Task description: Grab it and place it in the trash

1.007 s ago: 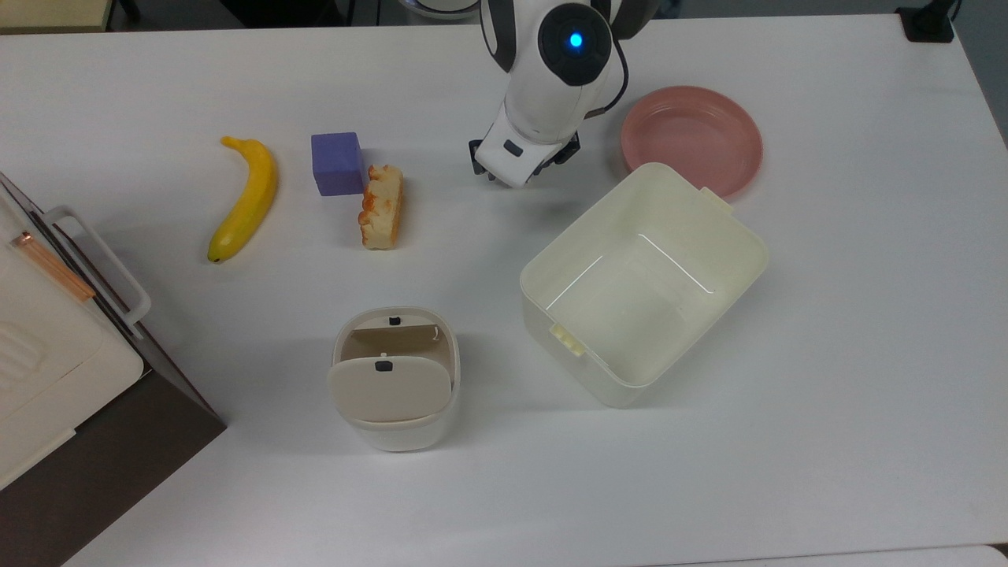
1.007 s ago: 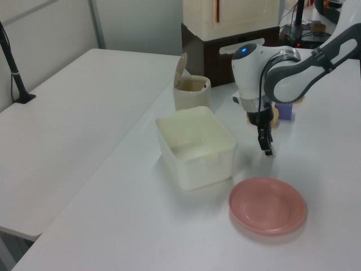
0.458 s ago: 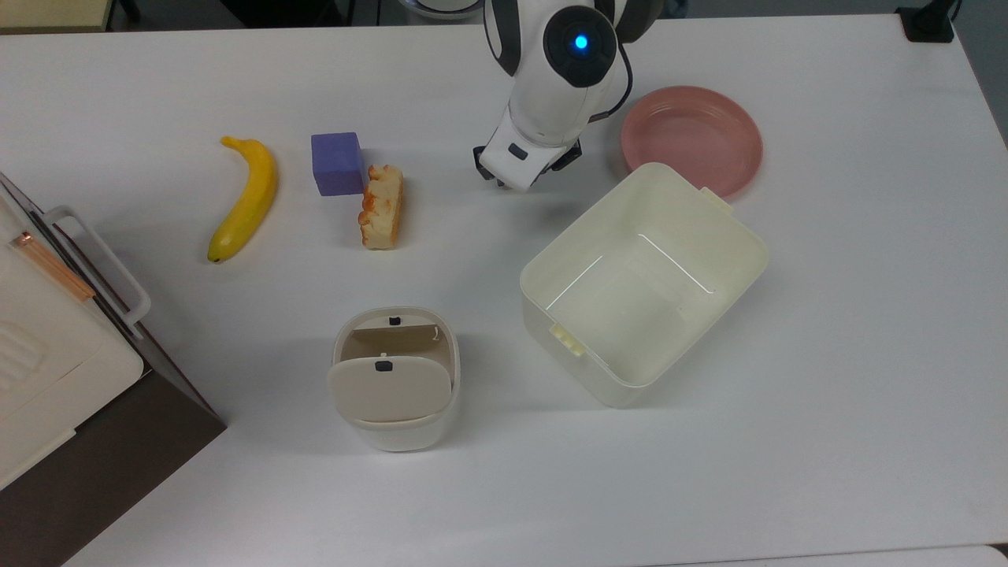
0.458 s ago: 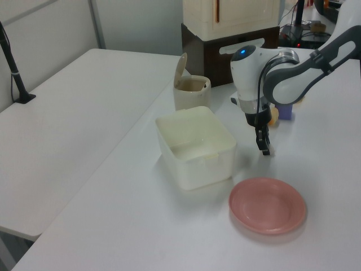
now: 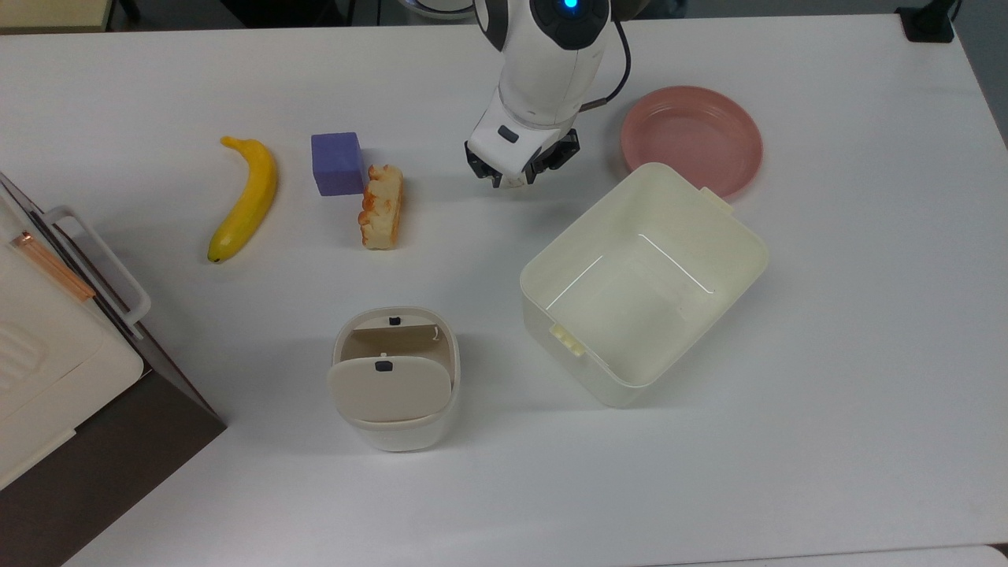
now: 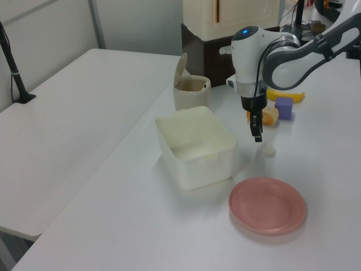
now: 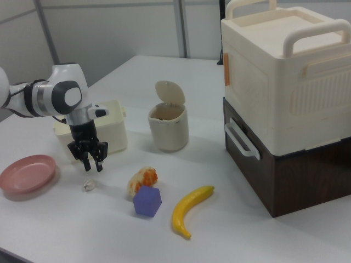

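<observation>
**White paper ball left on the tabletop as the jaws lift away empty**

White and crumpled, the paper ball [image 6: 268, 150] sits on the tabletop [image 5: 551, 488], in the open stretch between the pink plate [image 5: 691, 134] and the orange-brown bread piece [image 5: 382, 206]. In the right view it lies just below the fingertips, apart from them [image 7: 89, 185].

That is the change. 1 second ago the jaws were down at the tabletop, right over this spot, and the ball was hidden behind them in the left view. Now the arm [image 5: 543, 71] has risen and the ball is uncovered where it lay. In the right view the 2 fingers stand apart, released, with nothing between them.

For the task, this reads as a pickup that did not take: the ball was not carried up, so the first step is probably not yet done. The jaws look to need another descent that straddles the ball before closing. It is small and light, so a near miss could nudge it aside.

The trash bin [image 5: 394, 433] stands well apart, toward the bottom of the top view, its beige flap lid [image 5: 388, 387] tilted partly open. The larger cream tub [image 5: 732, 228] stands nearer the jaws, on the top view's right, but is not the target.
</observation>
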Controlling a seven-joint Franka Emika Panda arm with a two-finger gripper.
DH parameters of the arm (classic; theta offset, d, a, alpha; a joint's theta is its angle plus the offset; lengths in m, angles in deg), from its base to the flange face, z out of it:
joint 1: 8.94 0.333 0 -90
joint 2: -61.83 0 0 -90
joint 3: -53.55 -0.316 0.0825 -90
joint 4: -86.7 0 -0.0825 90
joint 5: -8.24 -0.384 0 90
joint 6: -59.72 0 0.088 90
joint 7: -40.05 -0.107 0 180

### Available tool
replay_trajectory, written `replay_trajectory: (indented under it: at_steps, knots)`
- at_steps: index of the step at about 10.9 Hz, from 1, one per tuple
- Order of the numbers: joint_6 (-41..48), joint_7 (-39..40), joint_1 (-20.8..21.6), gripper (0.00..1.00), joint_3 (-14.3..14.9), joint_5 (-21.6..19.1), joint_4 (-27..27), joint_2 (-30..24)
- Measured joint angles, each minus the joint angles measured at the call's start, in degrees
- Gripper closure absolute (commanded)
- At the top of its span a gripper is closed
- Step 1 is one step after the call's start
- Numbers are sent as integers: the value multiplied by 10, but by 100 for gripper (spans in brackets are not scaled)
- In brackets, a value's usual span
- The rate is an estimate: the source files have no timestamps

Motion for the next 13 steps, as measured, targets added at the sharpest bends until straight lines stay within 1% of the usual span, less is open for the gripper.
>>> replay_trajectory:
  at_steps: [2,3,4,5,6,7,11,12,13]
  knots:
    - [0,0,4,49,-3,5,-15,10]
    - [0,2,6,50,-6,5,-21,17]
    - [2,4,6,53,-11,5,-25,22]
    - [2,4,6,63,-16,6,-29,27]
    - [2,4,6,79,-18,6,-31,30]
    - [2,4,6,85,-19,7,-30,31]
    - [2,9,4,85,-18,7,-27,28]
    - [2,11,2,85,-16,8,-16,24]
    - [0,17,-5,85,-14,10,9,19]
